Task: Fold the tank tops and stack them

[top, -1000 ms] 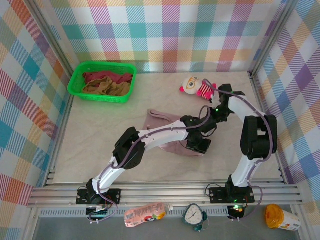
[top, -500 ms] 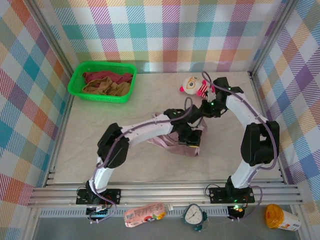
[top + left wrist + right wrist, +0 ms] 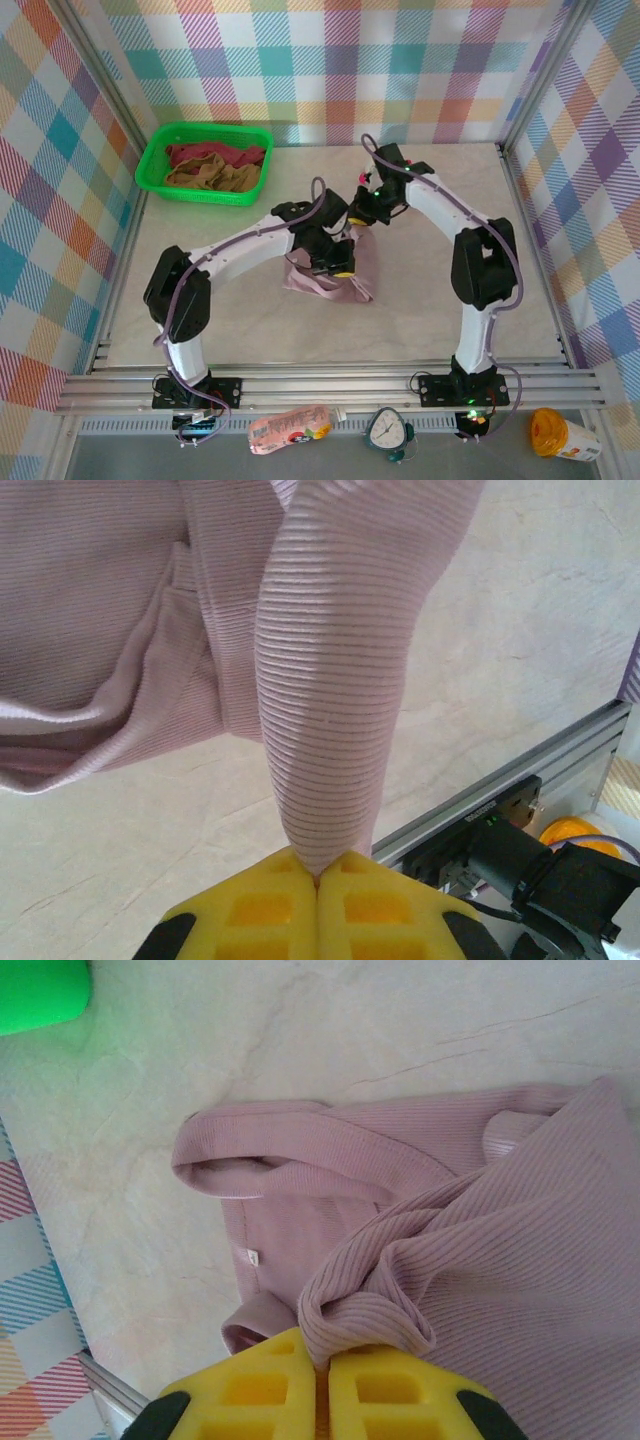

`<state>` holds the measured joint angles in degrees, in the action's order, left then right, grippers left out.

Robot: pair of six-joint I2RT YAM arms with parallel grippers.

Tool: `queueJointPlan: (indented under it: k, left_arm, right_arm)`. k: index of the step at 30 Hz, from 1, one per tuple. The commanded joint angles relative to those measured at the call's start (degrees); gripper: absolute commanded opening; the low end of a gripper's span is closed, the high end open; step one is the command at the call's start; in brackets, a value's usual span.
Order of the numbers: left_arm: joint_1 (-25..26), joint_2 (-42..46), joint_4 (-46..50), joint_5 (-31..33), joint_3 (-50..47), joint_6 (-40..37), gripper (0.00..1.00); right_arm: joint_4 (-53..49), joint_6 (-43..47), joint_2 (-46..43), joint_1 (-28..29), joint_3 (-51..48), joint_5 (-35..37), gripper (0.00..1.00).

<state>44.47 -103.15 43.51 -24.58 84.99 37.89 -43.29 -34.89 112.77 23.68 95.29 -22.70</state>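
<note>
Surface (image 3: 200,300) carried green basket (image 3: 205,197) at 10 o'clock, with maroon-red tank top (image 3: 215,153) and tan-brown tank top (image 3: 210,177) heaped inside. Mauve-pink tank top (image 3: 345,288) sat bunched mid-surface, partly lifted off it. Left pincer (image 3: 318,880) was clamped tight on a ribbed fold of it, over the cloth's middle. Right pincer (image 3: 322,1360) was nearly closed on another fold at the cloth's 12 o'clock end. Both folds were drawn up into the yellow pads (image 3: 260,910).
</note>
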Motion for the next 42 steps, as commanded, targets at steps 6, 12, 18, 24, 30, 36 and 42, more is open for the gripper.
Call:
queueJointPlan:
  k: [6, 12, 18, 24, 30, 36, 42]
  left_arm:
    - [-4.42, 7.21, 5.57, 1.92, -6.24, -2.75, 0.00]
    - [-6.70, 9.81, 10.45, 3.92, -5.29, -4.75, 0.00]
    - [-5.48, 9.49, 9.99, 1.32, -2.85, -3.29, 0.00]
    - [0.51, 5.02, 4.65, 0.74, 2.10, 1.27, 0.00]
    - [7.44, -2.85, 0.07, 0.59, 8.95, 4.64, 0.00]
    - [12.74, -11.56, -2.90, 0.32, 18.09, 7.06, 0.00]
    - [13.83, -14.38, -2.76, 1.12, 23.11, 7.89, 0.00]
  right_arm:
    - [6.13, -8.81, 4.79, 4.51, 5.99, -3.24, 0.10]
    - [12.16, -13.03, 5.87, 6.89, 6.75, -5.37, 0.08]
    - [8.64, -8.89, 3.91, 5.85, 6.39, -2.76, 0.07]
    - [5.09, -3.74, -1.68, 0.56, 0.72, -2.58, 0.06]
    - [4.09, 0.00, -8.27, -6.86, -8.30, -4.19, 0.05]
    - [2.05, 3.39, -13.53, -13.37, -14.09, -4.22, 0.04]
    - [0.77, 3.87, -15.91, -15.68, -15.22, -4.04, 0.05]
